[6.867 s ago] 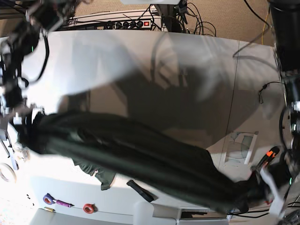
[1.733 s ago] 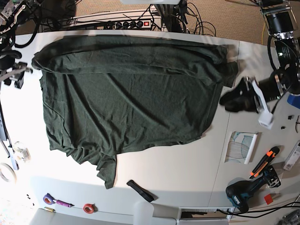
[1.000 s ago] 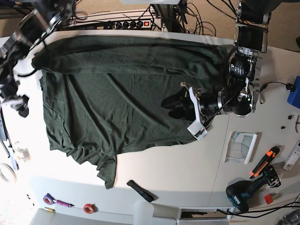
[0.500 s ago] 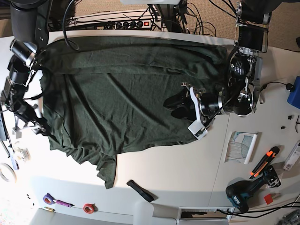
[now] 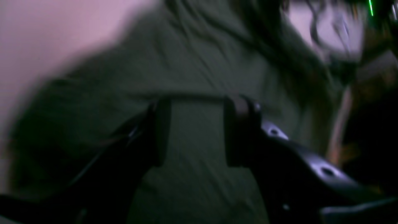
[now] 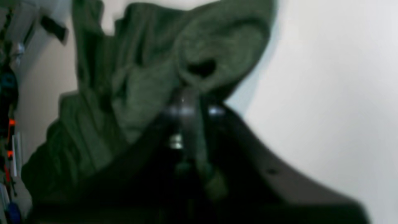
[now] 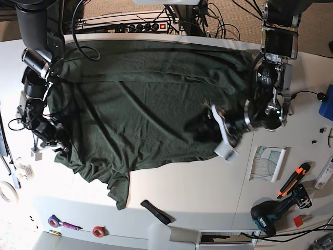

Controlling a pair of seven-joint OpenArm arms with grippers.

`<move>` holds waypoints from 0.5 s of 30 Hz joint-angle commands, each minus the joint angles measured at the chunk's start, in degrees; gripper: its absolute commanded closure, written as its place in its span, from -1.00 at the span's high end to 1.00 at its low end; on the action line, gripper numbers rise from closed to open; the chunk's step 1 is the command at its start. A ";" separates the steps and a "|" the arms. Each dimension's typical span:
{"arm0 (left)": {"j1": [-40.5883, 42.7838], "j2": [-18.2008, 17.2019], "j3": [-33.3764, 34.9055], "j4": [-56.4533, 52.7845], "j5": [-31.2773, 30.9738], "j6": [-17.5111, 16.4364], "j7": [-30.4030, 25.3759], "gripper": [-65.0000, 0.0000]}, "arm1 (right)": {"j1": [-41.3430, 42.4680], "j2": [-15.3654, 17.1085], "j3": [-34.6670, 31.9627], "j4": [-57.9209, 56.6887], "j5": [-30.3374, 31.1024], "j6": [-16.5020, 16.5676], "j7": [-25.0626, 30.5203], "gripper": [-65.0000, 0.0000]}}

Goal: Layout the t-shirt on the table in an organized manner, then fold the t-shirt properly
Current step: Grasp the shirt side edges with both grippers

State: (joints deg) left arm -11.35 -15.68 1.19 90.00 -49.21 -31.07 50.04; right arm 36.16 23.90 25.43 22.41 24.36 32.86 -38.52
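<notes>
The dark green t-shirt (image 7: 140, 99) lies spread over the table's far half, with a wrinkled sleeve hanging toward the front left. My right gripper (image 7: 53, 147) sits at the shirt's front-left edge. In the right wrist view this gripper (image 6: 190, 104) is shut on a bunched fold of the t-shirt (image 6: 217, 46). My left gripper (image 7: 202, 127) hovers over the shirt's right part. The blurred left wrist view shows it (image 5: 197, 130) open, with flat green cloth (image 5: 192, 77) between its fingers (image 5: 161, 130).
A black strip (image 7: 155, 212) and tape rolls (image 7: 98, 230) lie near the front edge. A drill (image 7: 268, 216), an orange cutter (image 7: 294, 179) and a white card (image 7: 268, 161) sit at the front right. A power strip (image 7: 145, 26) with cables runs along the back.
The right gripper has come down at the shirt's front-left corner and closed on cloth. The left gripper moved to the left over the shirt.
</notes>
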 commanded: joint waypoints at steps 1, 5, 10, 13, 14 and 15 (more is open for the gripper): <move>-2.01 -0.37 -1.49 0.92 1.16 1.20 -2.58 -0.12 | 0.17 0.44 -0.24 -0.24 -3.41 -1.22 -4.70 -1.00; -6.47 -0.35 -2.38 -1.79 10.95 10.69 -5.70 -0.22 | 0.00 0.85 -0.26 -0.24 -3.43 -1.20 -5.53 -1.00; -15.19 -0.33 0.79 -18.18 11.15 12.00 -5.49 -0.22 | 0.00 0.39 -0.26 -0.24 -3.43 -1.20 -6.14 -1.00; -20.65 -0.09 2.99 -31.36 10.91 10.16 -5.68 -0.20 | 0.00 0.39 -0.26 -0.24 -3.41 -1.20 -6.54 -1.00; -22.27 0.00 3.19 -35.15 10.64 9.09 -6.01 -0.19 | 0.00 0.39 -0.26 -0.24 -3.41 -1.18 -6.54 -1.00; -23.69 0.00 3.19 -38.56 10.36 8.15 -6.45 -0.18 | 0.00 0.39 -0.26 -0.24 -3.39 -1.18 -6.54 -1.00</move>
State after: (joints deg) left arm -32.82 -15.31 4.69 49.93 -37.93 -22.72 44.82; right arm 36.18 24.08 25.45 22.46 24.93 33.08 -41.12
